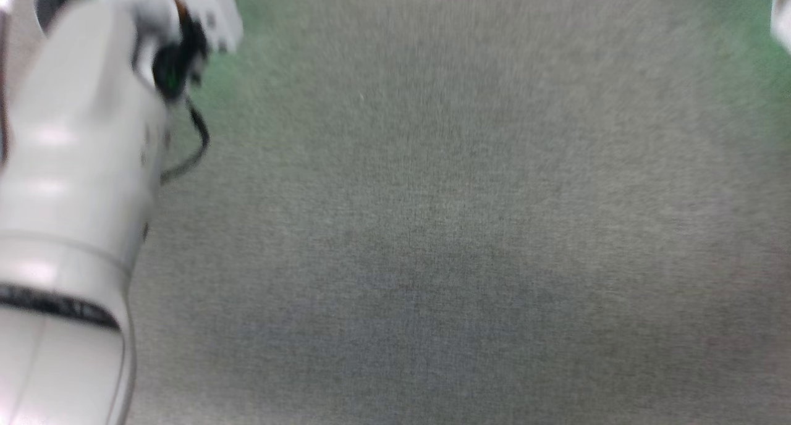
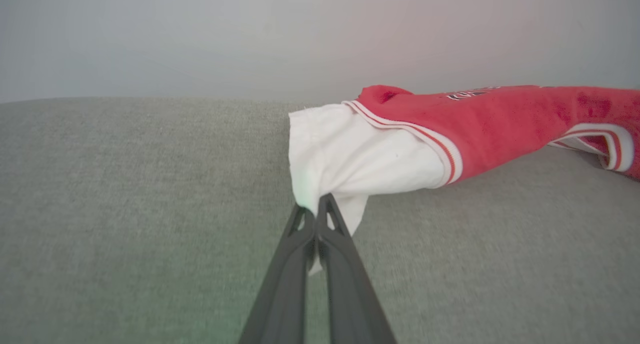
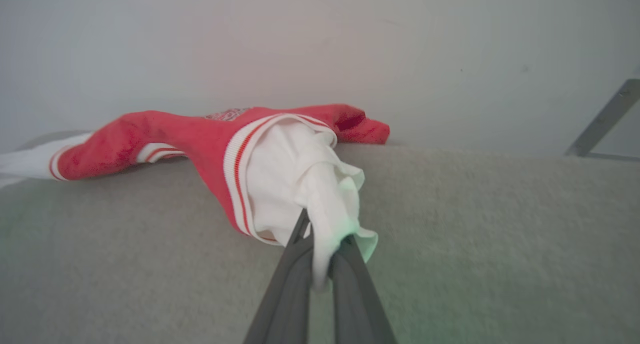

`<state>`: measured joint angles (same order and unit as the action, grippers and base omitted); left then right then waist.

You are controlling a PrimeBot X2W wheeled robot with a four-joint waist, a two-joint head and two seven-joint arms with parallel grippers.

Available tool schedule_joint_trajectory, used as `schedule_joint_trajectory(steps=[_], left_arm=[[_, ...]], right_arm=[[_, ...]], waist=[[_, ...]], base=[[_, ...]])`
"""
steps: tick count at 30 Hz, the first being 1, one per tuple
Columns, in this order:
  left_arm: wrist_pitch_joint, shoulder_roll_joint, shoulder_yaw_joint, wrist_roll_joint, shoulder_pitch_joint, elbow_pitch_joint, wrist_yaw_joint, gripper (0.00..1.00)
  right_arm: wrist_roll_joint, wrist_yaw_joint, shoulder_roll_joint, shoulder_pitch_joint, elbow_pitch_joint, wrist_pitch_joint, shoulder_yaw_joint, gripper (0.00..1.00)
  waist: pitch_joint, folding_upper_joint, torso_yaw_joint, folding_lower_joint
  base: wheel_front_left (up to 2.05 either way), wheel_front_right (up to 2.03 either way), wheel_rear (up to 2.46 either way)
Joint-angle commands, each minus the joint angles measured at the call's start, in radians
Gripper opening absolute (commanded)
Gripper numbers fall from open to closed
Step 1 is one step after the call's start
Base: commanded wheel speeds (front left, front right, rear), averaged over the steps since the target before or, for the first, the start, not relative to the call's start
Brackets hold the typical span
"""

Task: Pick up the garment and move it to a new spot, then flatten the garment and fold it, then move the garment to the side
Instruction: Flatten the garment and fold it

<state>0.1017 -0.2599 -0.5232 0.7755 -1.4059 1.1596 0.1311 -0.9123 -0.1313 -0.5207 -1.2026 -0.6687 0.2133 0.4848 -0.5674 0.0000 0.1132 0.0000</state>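
The garment [image 2: 475, 129], a red jersey with white sleeves and red-white striped trim, hangs stretched low over the grey fabric surface [image 2: 125, 194]. My left gripper [image 2: 316, 209] is shut on the edge of one white sleeve [image 2: 350, 159]. In the right wrist view the garment [image 3: 190, 134] runs off to the left, and my right gripper [image 3: 322, 241] is shut on the bunched end of the other white sleeve [image 3: 310, 184]. The lettering shows only as a sliver on the red top. The head view is blurred and holds my pale left forearm [image 1: 74, 184] at the left.
A pale wall [image 2: 250, 34] stands behind the grey surface. A grey metal bar [image 3: 602, 119] leans at the far right of the right wrist view. The head view looks down on bare grey fabric [image 1: 463, 227], with a white part [image 1: 782, 17] at the upper right edge.
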Motion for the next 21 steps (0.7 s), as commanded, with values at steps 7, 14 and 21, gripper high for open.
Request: schedule_joint_trajectory(steps=[7,14,21], left_arm=[[0.061,-0.091,-0.051,0.059,0.356,-0.19,-0.001,0.0],[0.149,-0.216,-0.03,0.135,0.745,-0.565,-0.1,0.0],[0.263,-0.401,0.01,0.192,1.148,-1.11,-0.35,0.0]], right_arm=[[-0.118,0.001,-0.153,0.359,0.181,0.132,0.049,0.0],[-0.193,0.001,-0.26,0.683,0.33,0.242,0.008,0.0],[-0.248,0.001,-0.324,0.971,0.474,0.368,-0.084,0.0]], waist=[[0.358,0.0,-0.008,0.0],[0.461,0.0,0.006,0.0],[0.499,0.0,0.015,0.0]], base=[[0.0,0.0,0.0],[0.0,0.0,0.0],[0.0,0.0,0.0]])
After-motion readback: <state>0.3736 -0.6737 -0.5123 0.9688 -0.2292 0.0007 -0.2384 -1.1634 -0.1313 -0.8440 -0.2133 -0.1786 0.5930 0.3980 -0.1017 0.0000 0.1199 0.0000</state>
